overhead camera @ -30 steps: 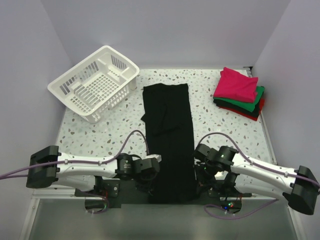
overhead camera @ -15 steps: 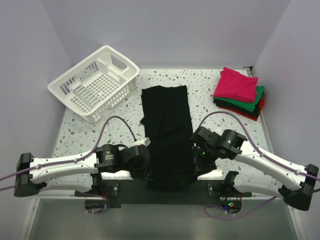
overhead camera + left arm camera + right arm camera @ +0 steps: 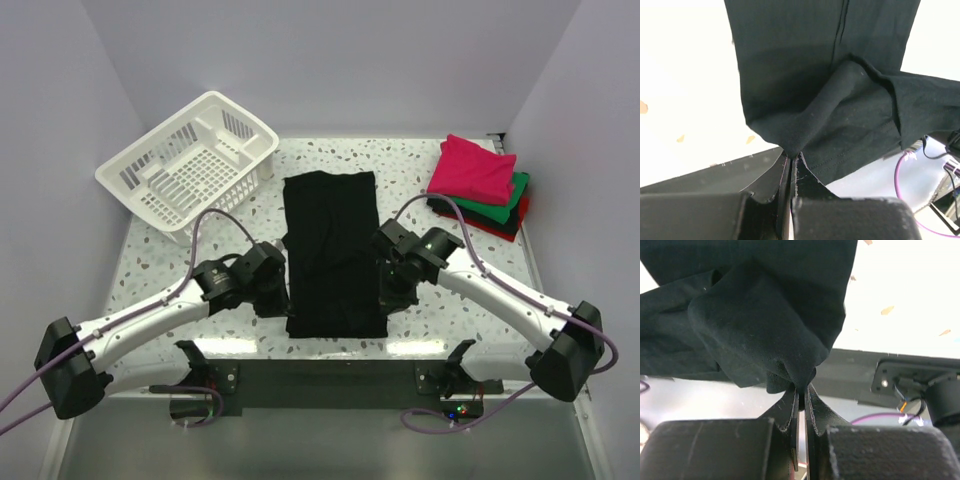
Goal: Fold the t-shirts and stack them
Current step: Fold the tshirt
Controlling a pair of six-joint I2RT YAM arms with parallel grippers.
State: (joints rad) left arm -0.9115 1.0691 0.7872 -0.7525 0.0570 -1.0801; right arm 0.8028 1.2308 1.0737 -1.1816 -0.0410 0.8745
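Gripping the black t-shirt (image 3: pixel 330 215) by its near corners, my left claw (image 3: pixel 791 162) and right claw (image 3: pixel 802 392) clamped, for folding.

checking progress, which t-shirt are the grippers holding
The large black t-shirt mid-table: the left gripper and right gripper are each shut on its cloth. The others lie in a folded stack at the far right, untouched.

Left gripper (image 3: pixel 791 157) and right gripper (image 3: pixel 801 390) both pinched closed.
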